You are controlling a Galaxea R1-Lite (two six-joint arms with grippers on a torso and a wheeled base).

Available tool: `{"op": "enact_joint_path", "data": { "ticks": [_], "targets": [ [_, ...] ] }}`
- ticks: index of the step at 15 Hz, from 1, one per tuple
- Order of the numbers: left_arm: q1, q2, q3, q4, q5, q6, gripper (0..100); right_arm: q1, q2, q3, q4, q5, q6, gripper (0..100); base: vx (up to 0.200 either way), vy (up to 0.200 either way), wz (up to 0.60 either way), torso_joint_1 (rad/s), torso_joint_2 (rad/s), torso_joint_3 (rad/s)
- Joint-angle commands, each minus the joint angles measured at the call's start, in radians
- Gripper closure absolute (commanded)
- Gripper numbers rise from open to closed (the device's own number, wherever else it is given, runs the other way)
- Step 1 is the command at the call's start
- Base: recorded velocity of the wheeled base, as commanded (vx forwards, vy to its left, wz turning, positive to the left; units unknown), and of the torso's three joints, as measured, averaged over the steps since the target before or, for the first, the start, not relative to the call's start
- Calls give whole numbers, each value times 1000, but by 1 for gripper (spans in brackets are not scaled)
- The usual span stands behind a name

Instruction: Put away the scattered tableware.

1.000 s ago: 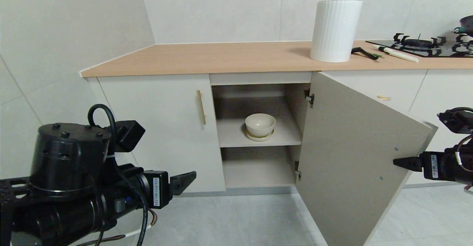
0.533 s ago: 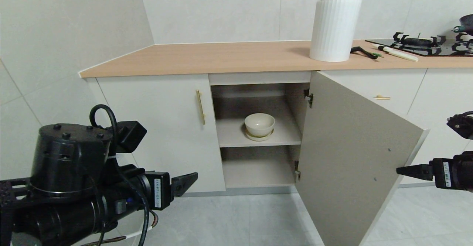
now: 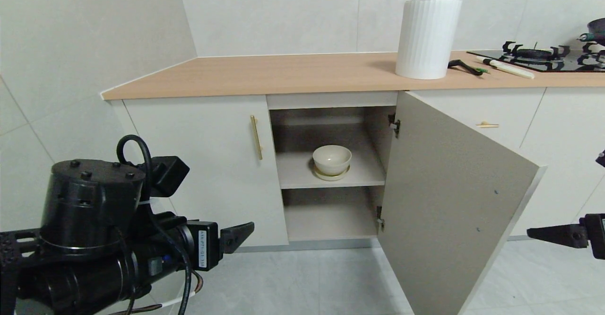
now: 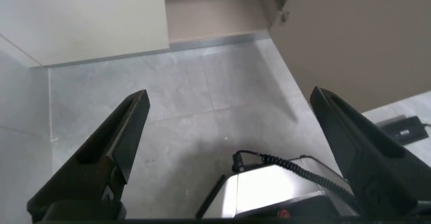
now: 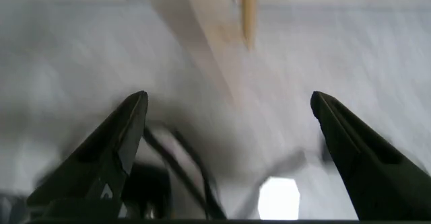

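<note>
Over the last second the right gripper (image 3: 533, 232) has drawn back from the free edge of the open grey cabinet door (image 3: 449, 201). It was just beside that edge. Now it sits lower and further to the robot's right, apart from the door. The door's free edge has swung slightly over the same time. The left gripper (image 3: 245, 232) has barely shifted, and the bowl and plate lie as they did.

The right arm is held low and roughly level, its gripper pointing in toward the door's lower half. The left arm is also low and level, in front of the closed left cabinet door, with its gripper pointing toward the open compartment.

In the left wrist view the left gripper (image 4: 229, 95) has its fingers spread wide. Nothing is between them and the grey tiled floor (image 4: 202, 103) lies below. In the right wrist view the right gripper (image 5: 229, 96) is likewise spread wide and holds nothing. Beyond it, blurred, are the door's edge and a brass-coloured bar handle (image 5: 249, 12).

The cream ceramic bowl (image 3: 332, 159) stands upright on a small cream plate (image 3: 332, 176). Both are on the upper shelf (image 3: 298, 173) of the open cabinet, about midway along it and near its front edge. Above, a tall white ribbed cylinder (image 3: 427, 38) stands on the wooden countertop (image 3: 264, 74) near its front edge.
</note>
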Motion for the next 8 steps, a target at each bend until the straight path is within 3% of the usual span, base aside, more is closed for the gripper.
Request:
{"op": "enact_joint_path", "data": {
  "ticks": [1,4,8],
  "targets": [
    [1,0,0,-1,1,-1,0,-47,21,-53,63,-51,-32,0,0,0,0,0,0,0],
    [1,0,3,-1,1,-1,0,-58,119,-60,19,-193,-36,0,0,0,0,0,0,0],
    [1,0,3,-2,1,-1,0,-55,285,10,-334,-200,132,0,0,0,0,0,0,0]
  ]
}}
